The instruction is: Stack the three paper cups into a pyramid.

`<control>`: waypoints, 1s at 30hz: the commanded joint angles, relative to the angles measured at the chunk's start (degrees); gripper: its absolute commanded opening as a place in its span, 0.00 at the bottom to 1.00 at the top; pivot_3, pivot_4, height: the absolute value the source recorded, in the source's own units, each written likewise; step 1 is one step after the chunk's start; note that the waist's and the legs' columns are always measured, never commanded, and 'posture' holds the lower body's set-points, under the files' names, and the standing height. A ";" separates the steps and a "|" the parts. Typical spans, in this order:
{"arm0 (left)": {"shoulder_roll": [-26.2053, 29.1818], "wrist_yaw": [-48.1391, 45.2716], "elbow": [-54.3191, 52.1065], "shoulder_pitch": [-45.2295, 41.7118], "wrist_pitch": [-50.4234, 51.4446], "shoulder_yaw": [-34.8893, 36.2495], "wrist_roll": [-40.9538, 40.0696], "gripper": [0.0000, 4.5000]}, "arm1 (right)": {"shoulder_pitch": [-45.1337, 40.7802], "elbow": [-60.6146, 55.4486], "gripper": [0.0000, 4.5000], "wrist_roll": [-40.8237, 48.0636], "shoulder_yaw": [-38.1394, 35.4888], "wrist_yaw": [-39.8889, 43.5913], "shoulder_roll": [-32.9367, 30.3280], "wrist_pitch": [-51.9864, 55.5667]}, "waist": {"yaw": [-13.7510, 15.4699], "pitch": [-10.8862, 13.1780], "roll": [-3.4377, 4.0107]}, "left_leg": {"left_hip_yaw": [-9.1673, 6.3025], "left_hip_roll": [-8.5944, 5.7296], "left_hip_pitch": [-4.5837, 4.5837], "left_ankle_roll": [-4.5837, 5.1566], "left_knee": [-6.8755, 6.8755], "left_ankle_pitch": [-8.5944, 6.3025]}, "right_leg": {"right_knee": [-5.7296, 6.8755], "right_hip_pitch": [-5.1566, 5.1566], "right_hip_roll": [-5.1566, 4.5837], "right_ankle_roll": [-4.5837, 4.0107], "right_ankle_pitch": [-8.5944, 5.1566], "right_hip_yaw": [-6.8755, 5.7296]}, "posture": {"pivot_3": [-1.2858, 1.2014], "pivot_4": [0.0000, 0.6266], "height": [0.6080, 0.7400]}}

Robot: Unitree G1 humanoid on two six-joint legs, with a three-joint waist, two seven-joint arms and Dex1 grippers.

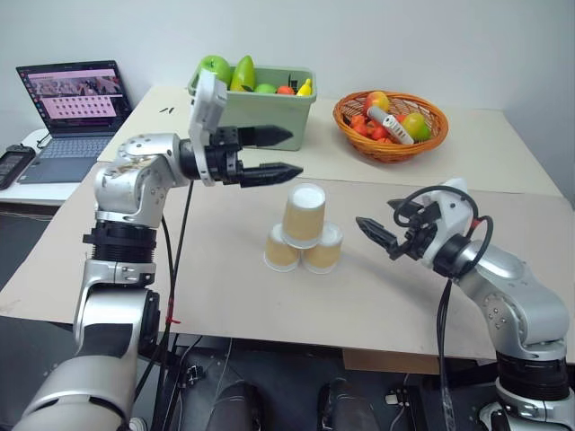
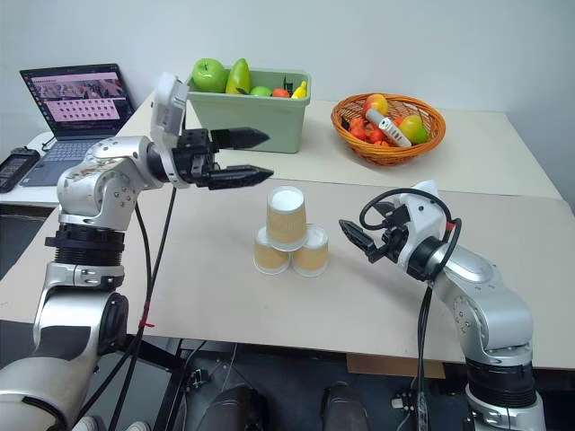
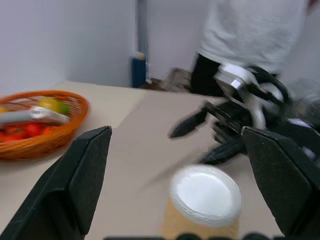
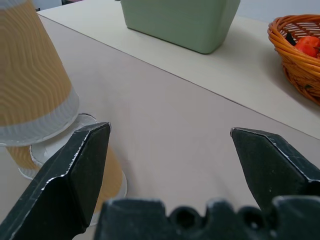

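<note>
The three paper cups (image 1: 304,232) stand upside down as a pyramid on the worktop (image 1: 225,287): two side by side and touching, the third resting on top across both. The left tool (image 1: 280,153) hovers above and to the left of the top cup, its jaws spread wide and holding nothing, pointing across toward the right. The right tool (image 1: 372,230) waits to the right of the stack, near the lower cups but apart from them, also wide open and empty.
</note>
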 commanded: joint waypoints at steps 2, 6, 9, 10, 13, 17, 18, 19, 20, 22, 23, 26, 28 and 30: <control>-3.04 26.82 -7.40 4.87 -1.26 10.51 3.68 0.99 | -1.52 1.31 1.00 -2.22 -0.60 0.63 -2.92 -2.13 | 0.01 0.00 0.00 | -0.04 -0.01 0.01 0.00 -0.01 0.00 | 0.00 0.02 -0.01 0.00 0.00 -0.01 | 0.52 0.24 0.50; -4.27 41.26 -11.73 12.78 -2.75 14.55 8.44 0.99 | -1.88 4.96 1.00 -5.22 0.66 1.03 -4.14 -4.12 | -0.12 0.00 0.00 | -0.05 -0.05 0.05 0.01 -0.02 0.00 | 0.04 0.05 -0.05 -0.01 0.01 0.02 | 0.52 0.24 0.50; -4.30 47.49 -13.92 21.08 -5.97 15.96 12.45 0.99 | -2.48 8.65 1.00 -7.03 1.79 1.50 -3.85 -5.91 | -0.13 0.00 -0.01 | -0.05 -0.06 0.06 0.01 -0.02 0.00 | 0.04 0.04 -0.05 -0.01 0.01 -0.01 | 0.52 0.24 0.50; -4.08 48.69 -14.57 24.23 -7.17 15.42 14.21 0.99 | -2.92 10.45 1.00 -8.08 2.29 1.14 -3.61 -6.73 | -0.08 0.00 -0.01 | -0.04 -0.05 0.07 0.00 -0.02 0.00 | 0.04 0.05 -0.05 -0.01 0.01 0.01 | 0.52 0.24 0.50; -5.15 52.28 -15.82 29.56 -9.24 15.89 15.71 0.99 | -4.44 15.93 1.00 -10.69 2.62 -1.48 -2.12 -8.87 | 0.08 0.00 -0.03 | -0.03 -0.06 0.05 0.00 -0.01 -0.01 | 0.04 0.04 -0.08 -0.01 0.01 -0.01 | 0.52 0.24 0.50; -7.28 57.55 -16.81 32.84 -10.56 17.06 16.57 0.99 | -5.47 22.37 1.00 -14.02 2.78 -4.71 -0.01 -12.41 | 0.92 -0.01 -0.05 | -0.08 -0.03 0.01 0.00 0.05 0.00 | 0.05 0.06 -0.11 -0.01 0.01 -0.09 | 0.52 0.24 0.50; -7.58 58.15 -16.74 33.30 -11.05 17.00 16.68 0.99 | -5.76 23.49 1.00 -14.32 2.55 -5.30 0.58 -12.97 | 0.94 -0.02 -0.05 | -0.09 -0.03 0.00 0.00 0.05 -0.01 | 0.05 0.06 -0.11 -0.01 0.01 -0.09 | 0.52 0.24 0.50; -8.12 59.30 -16.86 34.07 -11.36 17.07 16.91 0.99 | -5.96 24.59 1.00 -14.91 2.40 -6.28 1.30 -13.62 | 0.96 -0.01 -0.05 | -0.08 -0.03 0.00 -0.01 0.05 -0.01 | 0.05 0.06 -0.11 -0.01 0.01 -0.08 | 0.52 0.24 0.50; -8.95 60.15 -16.96 34.49 -11.38 17.47 16.32 0.99 | -6.26 25.71 1.00 -15.48 2.06 -7.65 2.02 -14.00 | 0.94 -0.02 -0.05 | -0.08 -0.04 0.00 -0.01 0.04 -0.01 | 0.05 0.05 -0.12 -0.01 0.01 -0.09 | 0.52 0.24 0.50; -10.50 61.95 -16.86 35.26 -11.75 18.03 15.75 0.99 | -6.97 28.64 1.00 -16.47 1.21 -10.37 3.16 -14.53 | 0.82 -0.02 -0.05 | -0.08 -0.03 0.00 -0.01 0.04 -0.01 | 0.06 0.05 -0.12 -0.01 0.01 -0.08 | 0.52 0.24 0.50; -11.42 62.48 -16.74 35.70 -12.00 18.41 15.14 0.99 | -7.17 29.99 1.00 -16.94 0.71 -11.61 3.58 -15.09 | 0.73 -0.02 -0.05 | -0.08 -0.03 0.00 -0.01 0.04 -0.01 | 0.07 0.05 -0.12 -0.01 0.01 -0.08 | 0.52 0.24 0.50; -12.59 63.98 -16.21 36.79 -13.16 18.75 15.08 0.99 | -7.19 32.45 1.00 -18.04 -0.23 -14.32 4.08 -16.11 | 0.62 -0.02 -0.05 | -0.06 -0.03 -0.01 -0.01 0.05 -0.01 | 0.08 0.04 -0.12 -0.01 0.01 -0.08 | 0.52 0.24 0.50; -12.74 64.31 -15.42 37.29 -14.27 18.57 15.37 0.99 | -6.67 33.19 1.00 -18.35 -1.32 -15.97 4.38 -16.72 | 0.53 -0.02 -0.05 | -0.06 -0.03 -0.02 -0.01 0.05 -0.01 | 0.09 0.03 -0.12 -0.01 0.01 -0.08 | 0.52 0.24 0.50; -12.55 64.43 -14.43 37.51 -15.30 18.38 15.63 0.99 | -5.83 33.35 1.00 -18.32 -2.99 -17.70 4.68 -17.12 | 0.45 -0.02 -0.04 | -0.06 -0.02 -0.02 -0.01 0.05 -0.01 | 0.09 0.03 -0.12 -0.01 0.01 -0.08 | 0.52 0.24 0.50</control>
